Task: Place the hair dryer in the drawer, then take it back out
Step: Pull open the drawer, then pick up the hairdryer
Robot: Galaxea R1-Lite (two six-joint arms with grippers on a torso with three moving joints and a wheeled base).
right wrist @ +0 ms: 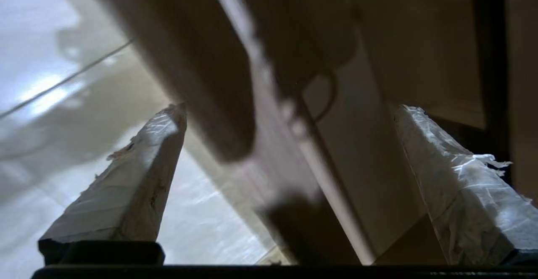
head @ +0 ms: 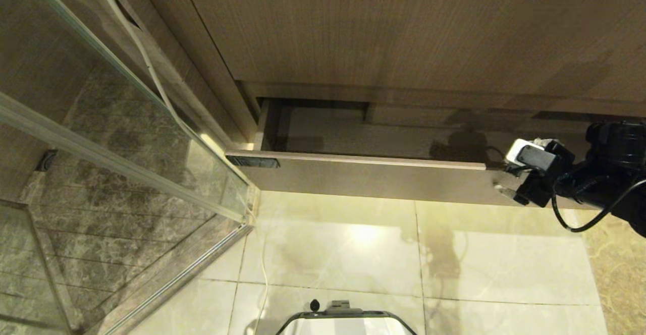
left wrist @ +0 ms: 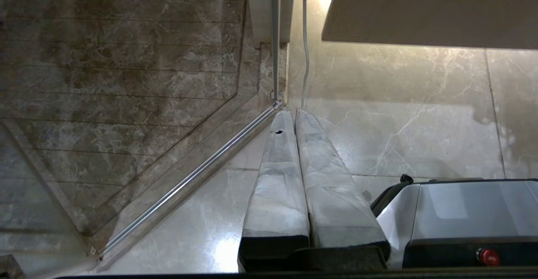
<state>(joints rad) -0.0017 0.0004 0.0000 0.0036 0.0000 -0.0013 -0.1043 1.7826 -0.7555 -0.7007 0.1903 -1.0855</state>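
A: Head camera looks steeply down on the drawer (head: 363,173) at twelve o'clock; floor (head: 353,244) below.
B: Left wrist faces that floor too; right wrist sits close over the drawer front.

Drawer (head: 363,176) stood open below the vanity front (head: 404,32), glass shower panel (head: 101,138) to its left, right pincer (head: 504,173) over the drawer's right end, floor (head: 353,244) before it.

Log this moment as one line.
drawer: light-brown wood-grain vanity drawer open | right gripper: open, straddling drawer front | left gripper: shut, parked over floor | hair dryer: unseen
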